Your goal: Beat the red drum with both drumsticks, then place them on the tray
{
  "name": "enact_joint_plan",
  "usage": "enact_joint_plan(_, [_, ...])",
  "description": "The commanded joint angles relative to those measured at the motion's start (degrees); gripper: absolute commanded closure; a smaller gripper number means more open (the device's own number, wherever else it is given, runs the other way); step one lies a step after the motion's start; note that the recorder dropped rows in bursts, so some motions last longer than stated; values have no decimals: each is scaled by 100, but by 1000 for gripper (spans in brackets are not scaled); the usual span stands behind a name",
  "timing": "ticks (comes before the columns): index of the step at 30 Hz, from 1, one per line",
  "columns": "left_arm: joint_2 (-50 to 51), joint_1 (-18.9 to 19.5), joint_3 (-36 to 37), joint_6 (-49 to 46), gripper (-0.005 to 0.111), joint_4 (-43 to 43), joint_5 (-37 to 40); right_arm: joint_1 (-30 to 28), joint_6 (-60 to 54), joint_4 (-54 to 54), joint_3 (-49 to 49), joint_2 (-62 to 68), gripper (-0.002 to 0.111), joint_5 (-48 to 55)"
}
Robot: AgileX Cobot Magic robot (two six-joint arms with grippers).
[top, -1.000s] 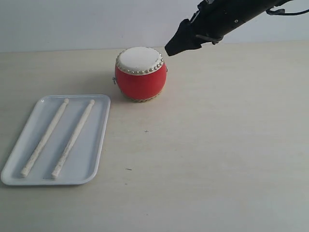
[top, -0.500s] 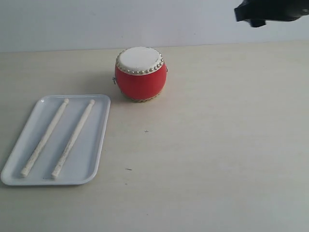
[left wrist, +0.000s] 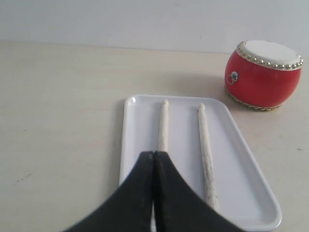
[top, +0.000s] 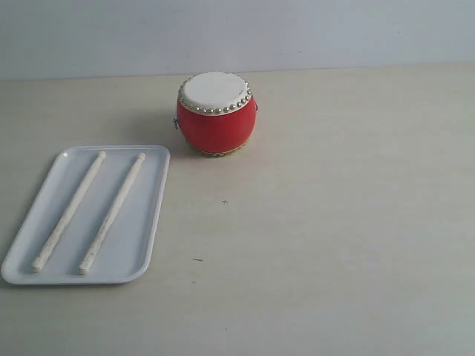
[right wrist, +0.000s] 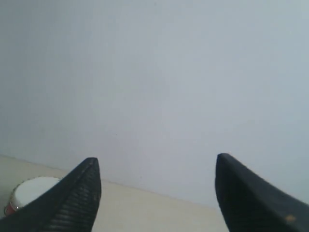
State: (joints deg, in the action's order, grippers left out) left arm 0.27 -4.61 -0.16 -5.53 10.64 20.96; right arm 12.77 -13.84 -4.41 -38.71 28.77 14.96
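Pale beige table [top: 334, 259]; plain whitish wall [top: 334, 30] behind; tiny dark speck [top: 225, 201], perhaps dirt.

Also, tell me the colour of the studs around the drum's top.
Gold. The studs ring the white skin of the red drum; clearest in the left wrist view.

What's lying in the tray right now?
Both drumsticks, side by side on the tray. In the left wrist view the shut left claw covers one stick's near end.

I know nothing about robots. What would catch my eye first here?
The red drum stands upright near the back of the pale table. In front of it to the left, a white tray holds two drumsticks lying side by side. The left tool is shut, aimed at the tray; the right tool is open, facing the wall.
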Motion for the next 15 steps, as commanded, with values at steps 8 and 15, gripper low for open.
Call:
enact_joint_plan(8, [-27,10,16,-13,106,48,-24,-11,1449,1261,786,-972,44,119])
enact_joint_plan(15, [-27,10,16,-13,106,48,-24,-11,1701,1579,2140,-1613,44,-373])
